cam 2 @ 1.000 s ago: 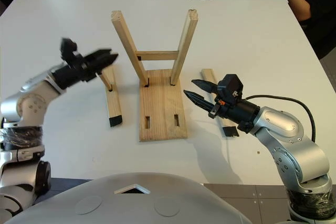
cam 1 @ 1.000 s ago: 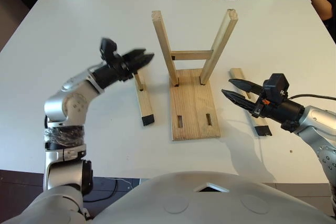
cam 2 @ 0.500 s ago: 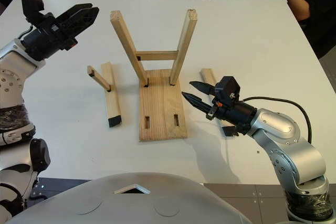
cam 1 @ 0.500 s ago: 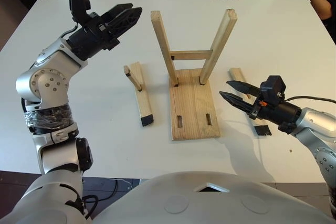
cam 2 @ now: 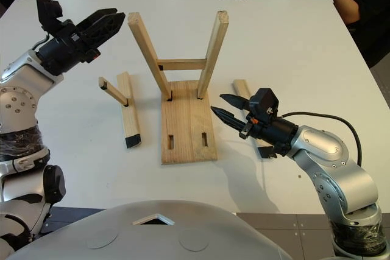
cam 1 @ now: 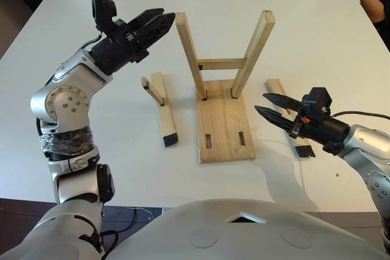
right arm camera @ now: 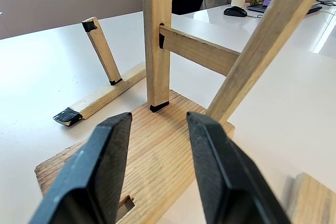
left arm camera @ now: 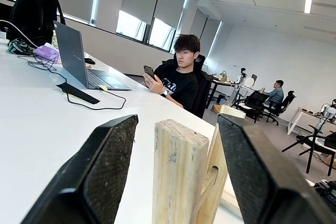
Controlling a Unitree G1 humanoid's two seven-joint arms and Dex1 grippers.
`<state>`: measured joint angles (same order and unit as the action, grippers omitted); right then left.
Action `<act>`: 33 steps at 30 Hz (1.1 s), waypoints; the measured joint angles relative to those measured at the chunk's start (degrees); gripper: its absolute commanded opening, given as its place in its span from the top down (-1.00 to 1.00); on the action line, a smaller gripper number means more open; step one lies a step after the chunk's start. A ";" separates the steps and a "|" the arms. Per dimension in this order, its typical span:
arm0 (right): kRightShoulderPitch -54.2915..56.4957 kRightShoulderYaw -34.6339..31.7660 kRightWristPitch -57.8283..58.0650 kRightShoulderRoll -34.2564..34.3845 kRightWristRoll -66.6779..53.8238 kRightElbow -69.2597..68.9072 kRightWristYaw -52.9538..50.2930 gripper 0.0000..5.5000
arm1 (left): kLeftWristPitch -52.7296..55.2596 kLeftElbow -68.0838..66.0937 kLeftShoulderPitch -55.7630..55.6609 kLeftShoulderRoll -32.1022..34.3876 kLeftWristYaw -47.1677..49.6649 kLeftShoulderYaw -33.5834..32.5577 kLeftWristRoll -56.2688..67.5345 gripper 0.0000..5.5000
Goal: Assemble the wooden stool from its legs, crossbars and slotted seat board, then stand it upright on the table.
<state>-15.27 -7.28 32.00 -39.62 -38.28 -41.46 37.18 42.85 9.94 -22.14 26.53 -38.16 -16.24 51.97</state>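
Stool assembly looks about half done. Nearest us, the slotted seat board (cam 1: 224,127) lies flat in the middle of the table (cam 1: 329,41), and its two near slots (cam 1: 209,141) sit empty.

At the board's 3 o'clock the right gripper (cam 1: 259,101) hangs low, fingers partly open and holding nothing, with its tips aimed at the board's edge. Beneath and beyond it lies a loose leg (cam 1: 275,85), partly hidden.

At the board's 9 o'clock a second loose leg (cam 1: 164,109) lies flat, a short crossbar stub (cam 1: 152,91) angling up off it.

Farther back, a left leg (cam 1: 190,47) and a right leg (cam 1: 253,53) stand splayed in the far slots, joined by a crossbar (cam 1: 222,64).

Up at the left leg's top the left gripper (cam 1: 166,17) is raised and wide open. The wrist view puts the leg's end between the fingers (left arm camera: 107,166), not clamped.

My read: one leg pair is seated. The loose pair remains to be joined and pressed into the near slots, and then the stool needs flipping upright.
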 measured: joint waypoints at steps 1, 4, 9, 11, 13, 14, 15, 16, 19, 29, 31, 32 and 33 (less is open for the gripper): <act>-0.06 0.09 0.00 0.04 0.15 0.00 -0.08 0.31 | -2.31 -0.57 2.26 -0.46 -1.13 1.55 -1.75 -0.02; -0.10 0.57 0.02 0.21 0.27 0.05 -0.18 0.31 | -11.83 -5.39 8.63 -2.27 -5.35 6.21 -8.11 -0.02; 0.24 0.61 0.04 -0.29 0.23 0.27 0.76 0.31 | -17.28 -7.46 8.34 -4.11 -6.06 7.64 -10.20 -0.02; 0.34 0.56 0.06 -0.66 0.20 0.35 1.04 0.31 | -14.40 -7.03 7.00 -4.39 -4.46 6.89 -8.34 -0.02; 0.36 0.56 0.06 -0.69 0.20 0.45 1.11 0.31 | -12.11 -6.62 6.21 -4.32 -3.40 6.36 -7.71 -0.02; 0.29 0.55 0.05 -0.66 0.21 0.40 0.98 0.31 | -8.86 -4.23 5.22 -3.31 -2.21 5.17 -5.38 -0.02; 0.30 0.56 0.05 -0.64 0.21 0.38 0.90 0.31 | -7.87 -2.64 4.42 -2.33 -2.01 4.51 -4.26 -0.02; 0.27 0.54 0.04 -0.59 0.21 0.28 0.79 0.31 | -6.33 0.89 2.93 0.13 -2.13 3.18 -2.31 -0.02; 0.01 0.05 0.02 -0.49 0.16 -0.04 0.36 0.31 | -3.80 12.70 6.02 9.77 -8.83 2.28 -0.17 -0.02; -0.90 -1.44 -0.01 0.02 0.15 -0.31 0.11 0.31 | -15.72 13.49 27.70 16.69 -14.63 19.48 -26.77 -0.02; -0.89 -0.82 -0.01 0.10 0.22 -0.31 0.17 0.31 | -17.86 10.74 27.69 15.17 -13.23 21.65 -29.89 -0.02; -0.89 -0.73 -0.01 0.10 0.22 -0.31 0.21 0.31 | -18.56 10.36 27.69 14.94 -13.23 21.86 -29.95 -0.02; -0.88 -0.66 -0.01 0.10 0.22 -0.30 0.26 0.31 | -19.50 10.07 27.70 14.81 -13.42 21.94 -30.35 -0.02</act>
<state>-16.14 -7.94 31.99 -39.52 -38.06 -41.77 37.44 23.35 20.01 5.56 41.33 -51.58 5.69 21.63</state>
